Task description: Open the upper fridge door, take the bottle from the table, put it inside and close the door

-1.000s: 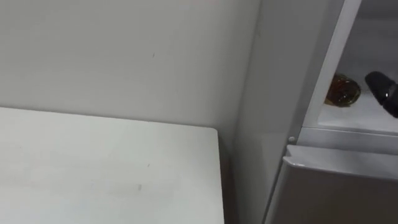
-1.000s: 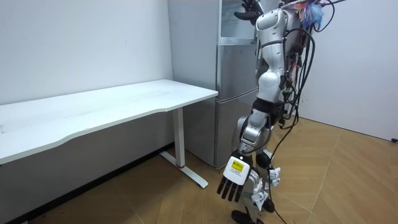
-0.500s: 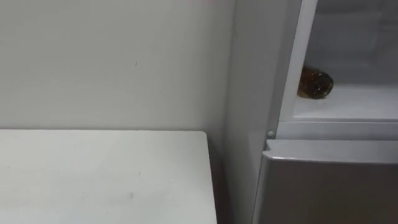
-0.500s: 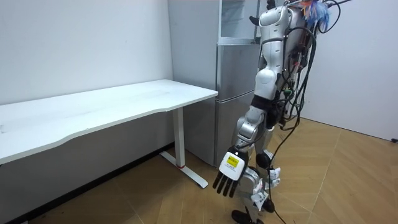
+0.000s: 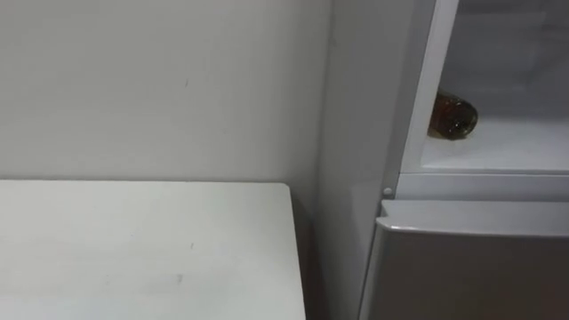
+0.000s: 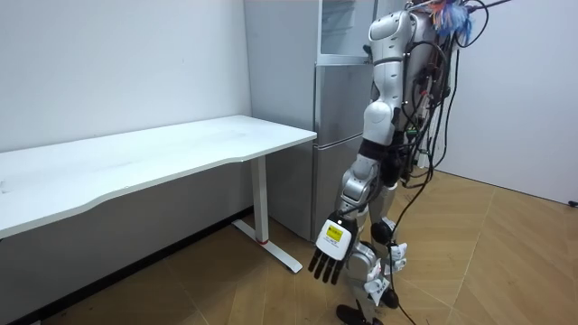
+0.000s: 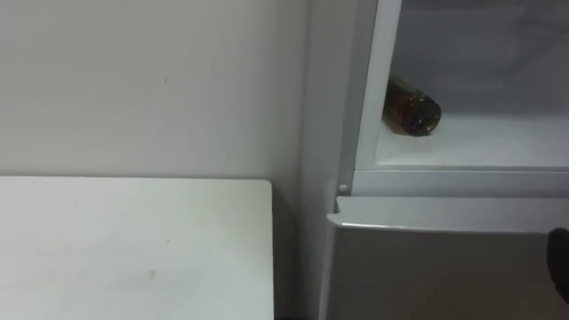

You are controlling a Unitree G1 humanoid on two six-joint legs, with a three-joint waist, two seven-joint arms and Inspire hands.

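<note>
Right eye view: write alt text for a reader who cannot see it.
A brown bottle lies on its side on the shelf of the open upper fridge, near its left side. Below is the shut lower door; to the left, a white table stands against a pale wall.

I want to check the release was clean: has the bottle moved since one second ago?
No. The bottle lies at the same spot against the fridge frame; only the camera shifted.
</note>
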